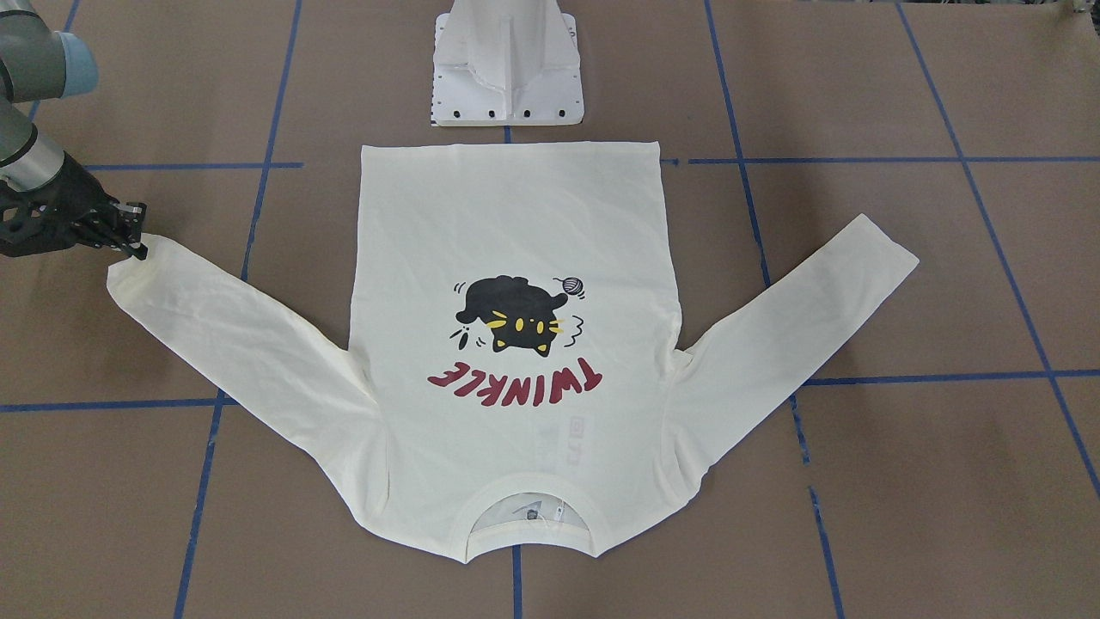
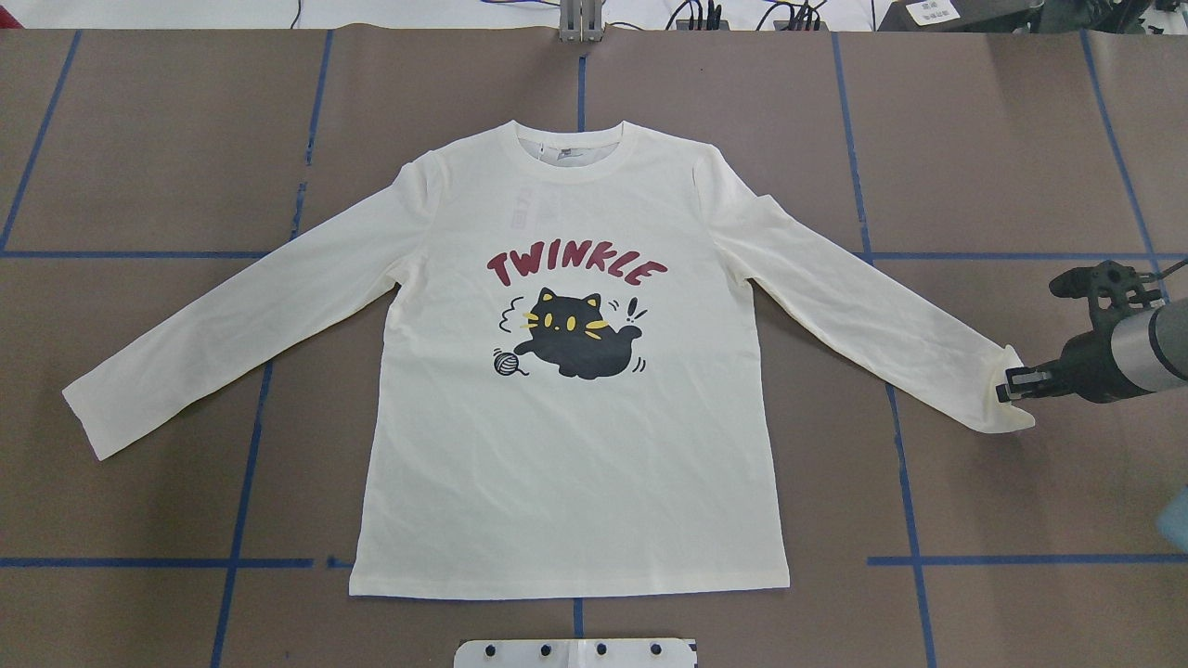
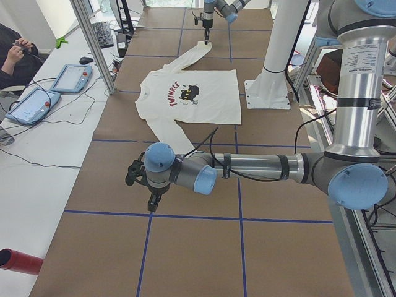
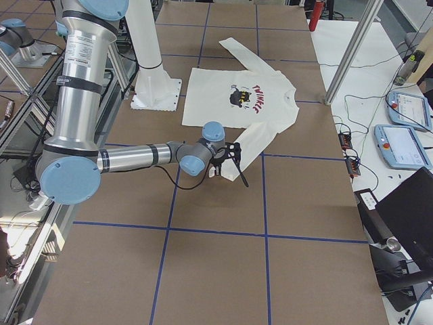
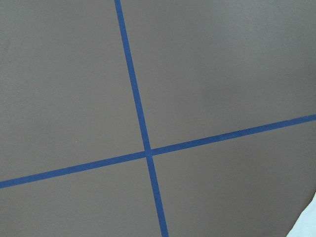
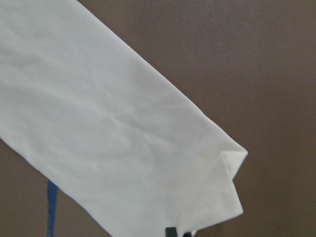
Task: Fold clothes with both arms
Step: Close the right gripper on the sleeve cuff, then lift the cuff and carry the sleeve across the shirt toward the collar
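The cream long-sleeved T-shirt (image 2: 575, 445) lies flat on the brown table, print side up, with the black cat and red "TWINKLE" showing and both sleeves spread out (image 1: 516, 215). My right gripper (image 2: 1007, 385) is at the end of the shirt's left sleeve, shut on the cuff (image 6: 217, 187), whose corner is folded up. It also shows in the front-facing view (image 1: 136, 249). My left gripper (image 3: 153, 203) shows only in the exterior left view, above bare table beyond the other sleeve's end. I cannot tell whether it is open or shut.
The white pedestal base (image 2: 575, 652) stands just off the shirt's hem (image 1: 507, 86). Blue tape lines (image 5: 143, 148) cross the brown table. Tablets (image 3: 68, 77) and cables lie on the side bench, where an operator sits.
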